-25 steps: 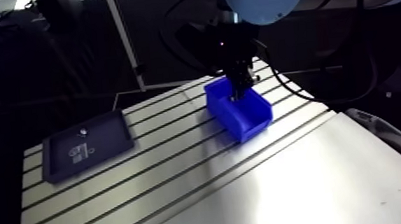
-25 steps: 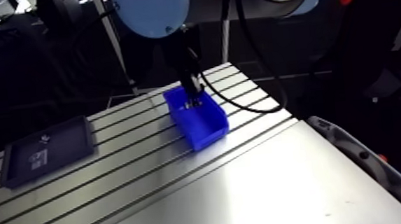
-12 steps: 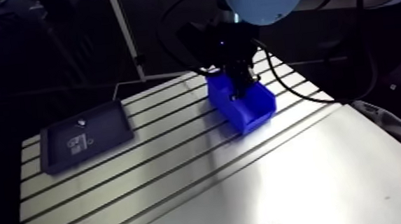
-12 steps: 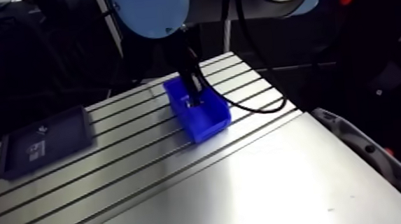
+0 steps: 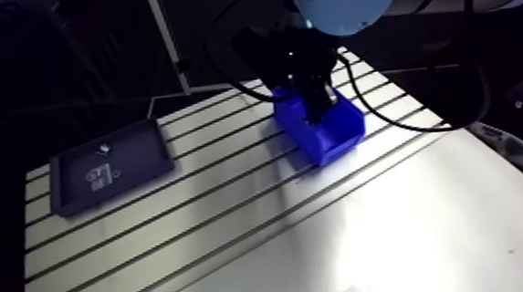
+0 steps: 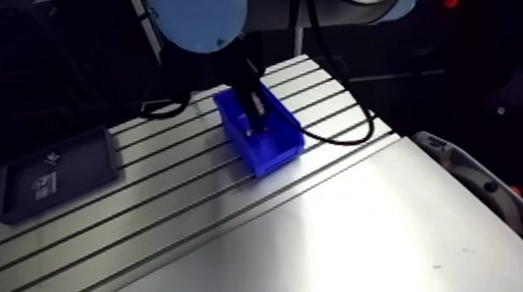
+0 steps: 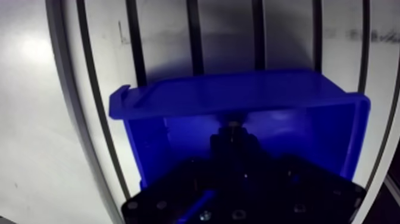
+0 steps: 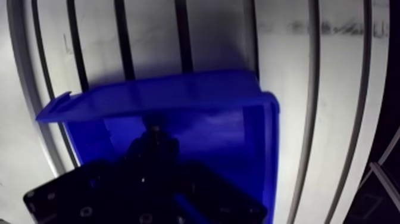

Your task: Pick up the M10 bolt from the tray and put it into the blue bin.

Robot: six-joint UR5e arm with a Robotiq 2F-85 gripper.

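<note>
The blue bin [image 5: 330,137] stands on the slotted table toward its far right. My gripper [image 5: 316,112] reaches down into it from above. In the wrist view the bin's walls [image 7: 238,95] surround the dark fingers [image 7: 221,146], which stand close together. A small pale bolt [image 7: 233,126] shows at their tips, just above the bin's floor. The gripper [image 7: 233,136] looks shut on the bolt. The dark tray [image 5: 110,176] lies at the table's far left, well away from the gripper.
In the tray lie a small bright part [image 5: 105,147] and a white label [image 5: 96,178]. The slotted table [image 5: 200,227] stretches between tray and bin, and a smooth plate [image 5: 402,235] covers its near right part.
The whole arm view has shifted, so the camera moved. The gripper stays in the blue bin and sits a little deeper than before. Tray and bin have not moved on the table.
</note>
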